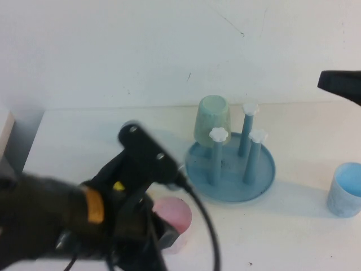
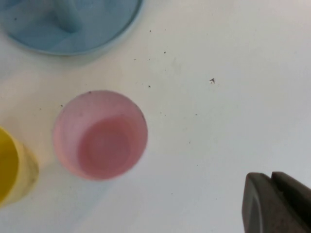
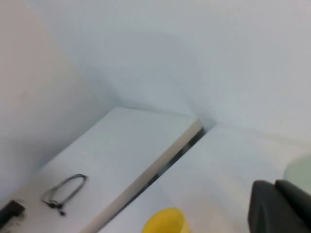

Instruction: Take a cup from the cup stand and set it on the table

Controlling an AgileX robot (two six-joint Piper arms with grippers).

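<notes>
My left arm fills the near left of the high view, big and black. My left gripper is down low at the near edge, and it is pressed together. The pink cup stands on the white table, open side up, just beside that gripper. From up high my arm hides part of the cup.

My left wrist view shows the whole cup from above. It is empty, with a deeper pink bottom. Two dark fingers, shut together, sit in the corner, apart from the cup and not touching it. A yellow cup stands just beside the pink one. The high view shows only a bit of it.

Farther back is the round blue cup stand with white flower tops on its pegs. A pale green cup sits upside down on a back peg. A light blue cup stands on the table at the right.

My right gripper is up at the far right edge, away from all of it. Its fingers are pressed together too.

I see no words to read on anything.
</notes>
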